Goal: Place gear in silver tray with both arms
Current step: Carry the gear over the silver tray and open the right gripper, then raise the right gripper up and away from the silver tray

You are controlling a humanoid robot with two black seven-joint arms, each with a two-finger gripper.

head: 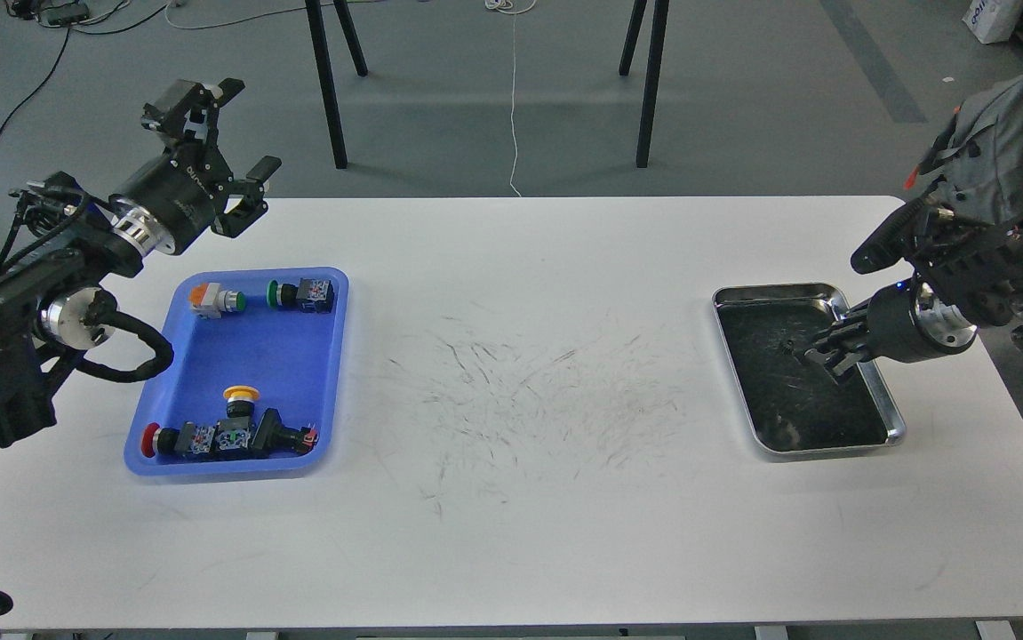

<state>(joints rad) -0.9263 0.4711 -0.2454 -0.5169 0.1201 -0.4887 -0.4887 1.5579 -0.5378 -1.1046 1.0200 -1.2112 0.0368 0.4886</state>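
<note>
White counter (511, 498), scuffed with dark scratch marks through the middle. Silver tray (893, 427) sitting on the right side, long way running front to back, dark scratched bottom. Right gripper (818, 354) reaching in from the right, low over the middle of that tray, fingers dark against the dark bottom, pinched, but can't tell if anything's between them. Can't make out a gear for sure either, just a small dark speck near the fingertips, and too murky to call.

Left gripper (225, 151) way over on the other side, lifted above the far left corner of the counter, pointing level and away, fingers (260, 169) spread wide apart with nothing between them. Hanging just behind the blue tray (209, 356), not touching it.

Blue tray loaded with push-button switches: an orange-and-green one (218, 299) and a green one (300, 294) along the far end, a yellow-capped one (242, 396) nearer the front, plus a row with a red cap (152, 439) along the near wall.

Black stand legs (326, 84) on the grey floor behind the counter.
</note>
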